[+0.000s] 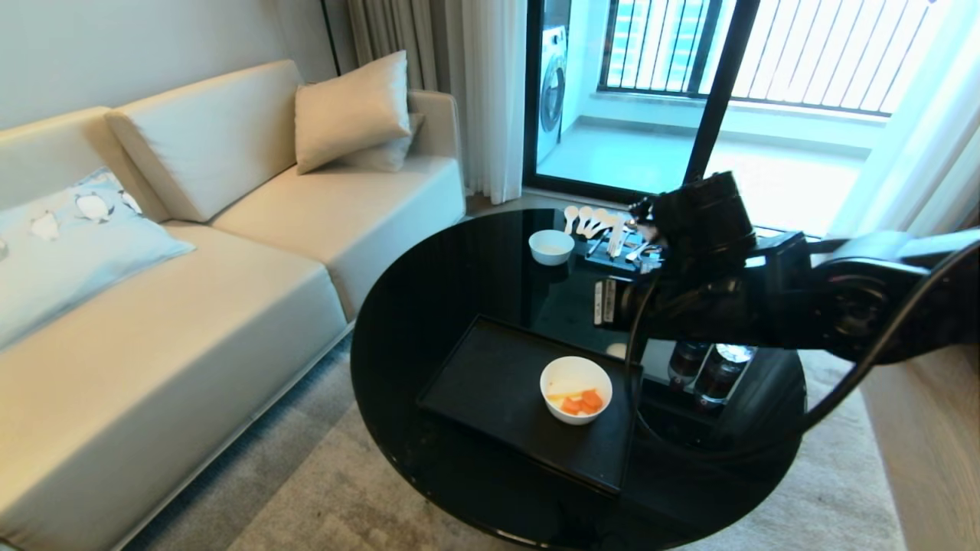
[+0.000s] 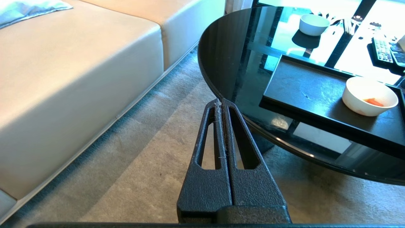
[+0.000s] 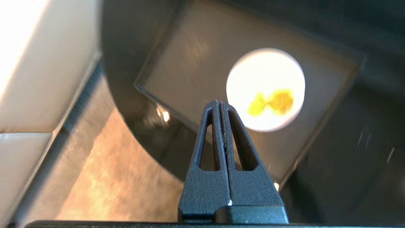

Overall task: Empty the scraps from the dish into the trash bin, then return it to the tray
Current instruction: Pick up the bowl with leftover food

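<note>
The dish (image 1: 576,389) is a small white bowl standing on the near right part of the black tray (image 1: 490,383). In it lie the scraps (image 1: 582,401), orange carrot pieces with pale strips. My right arm (image 1: 766,291) reaches in from the right, high over the table. Its wrist view looks down on the dish (image 3: 265,89) and scraps (image 3: 272,102), and the right gripper (image 3: 220,102) is shut and empty above the tray (image 3: 190,63). My left gripper (image 2: 220,100) is shut, parked over the carpet beside the table edge. The trash bin is out of view.
The tray rests on a round black glass table (image 1: 429,306). At its far side stand a second white bowl (image 1: 551,246), a cutlery stand with white spoons (image 1: 612,237) and remotes (image 1: 605,300). Bottles (image 1: 712,371) sit beneath the glass. A beige sofa (image 1: 191,306) is on the left.
</note>
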### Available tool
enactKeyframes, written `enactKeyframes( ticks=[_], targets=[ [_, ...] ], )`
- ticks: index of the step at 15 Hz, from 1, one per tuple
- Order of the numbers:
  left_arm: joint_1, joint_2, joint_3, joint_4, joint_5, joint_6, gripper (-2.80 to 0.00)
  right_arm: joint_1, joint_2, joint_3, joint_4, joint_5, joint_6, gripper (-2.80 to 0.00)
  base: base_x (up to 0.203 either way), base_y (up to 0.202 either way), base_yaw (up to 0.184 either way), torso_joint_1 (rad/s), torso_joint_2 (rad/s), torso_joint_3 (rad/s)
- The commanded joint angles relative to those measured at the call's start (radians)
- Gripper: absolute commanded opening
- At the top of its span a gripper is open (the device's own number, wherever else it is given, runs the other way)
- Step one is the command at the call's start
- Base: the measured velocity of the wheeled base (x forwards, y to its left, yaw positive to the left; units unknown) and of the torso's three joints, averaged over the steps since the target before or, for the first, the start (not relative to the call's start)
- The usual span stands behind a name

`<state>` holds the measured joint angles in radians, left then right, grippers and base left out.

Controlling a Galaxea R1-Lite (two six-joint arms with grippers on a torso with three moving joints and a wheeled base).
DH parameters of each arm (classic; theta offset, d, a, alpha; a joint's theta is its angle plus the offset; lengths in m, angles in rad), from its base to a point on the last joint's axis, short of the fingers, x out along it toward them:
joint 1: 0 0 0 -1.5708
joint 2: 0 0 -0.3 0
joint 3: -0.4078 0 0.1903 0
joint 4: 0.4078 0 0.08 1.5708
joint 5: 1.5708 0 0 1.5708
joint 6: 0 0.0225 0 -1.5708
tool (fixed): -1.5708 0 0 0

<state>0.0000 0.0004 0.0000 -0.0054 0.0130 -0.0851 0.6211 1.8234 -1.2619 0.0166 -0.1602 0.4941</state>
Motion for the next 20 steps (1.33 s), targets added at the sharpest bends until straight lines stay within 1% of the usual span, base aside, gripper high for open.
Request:
enactKeyframes(
  ticks=[1,5,8,9,15,17,20],
  targets=[
    [0.0,0.0,0.0,-0.001,0.001,-0.001,-2.8,0.002,0.091,-0.009,0.037,-0.004,0.083,-2.8,0.0,0.0,0.0,0.0,0.0,0.0],
    [0.0,0.0,0.0,-0.001,0.001,-0.001,-2.8,-0.004,0.208,-0.056,0.072,-0.005,0.165,-2.8,0.0,0.0,0.0,0.0,0.0,0.0],
    [0.0,0.0,0.0,-0.001,0.001,-0.001,-2.8,-0.024,0.259,-0.11,0.106,-0.008,0.182,-2.8,0.0,0.0,0.0,0.0,0.0,0.0],
    [0.0,0.0,0.0,-0.001,0.001,-0.001,-2.8,-0.04,0.266,-0.121,0.109,-0.009,0.182,0.0,0.0,0.0,0.0,0.0,0.0,0.0],
    [0.0,0.0,0.0,-0.001,0.001,-0.001,-2.8,-0.134,0.335,-0.151,0.109,-0.026,0.177,0.0,0.0,0.0,0.0,0.0,0.0,0.0],
    [0.0,0.0,0.0,-0.001,0.001,-0.001,-2.8,-0.139,0.376,-0.149,0.108,-0.057,0.178,0.0,0.0,0.0,0.0,0.0,0.0,0.0],
    [0.0,0.0,0.0,-0.001,0.001,-0.001,-2.8,-0.139,0.422,-0.152,0.095,-0.073,0.178,0.0,0.0,0.0,0.0,0.0,0.0,0.0]
  ],
)
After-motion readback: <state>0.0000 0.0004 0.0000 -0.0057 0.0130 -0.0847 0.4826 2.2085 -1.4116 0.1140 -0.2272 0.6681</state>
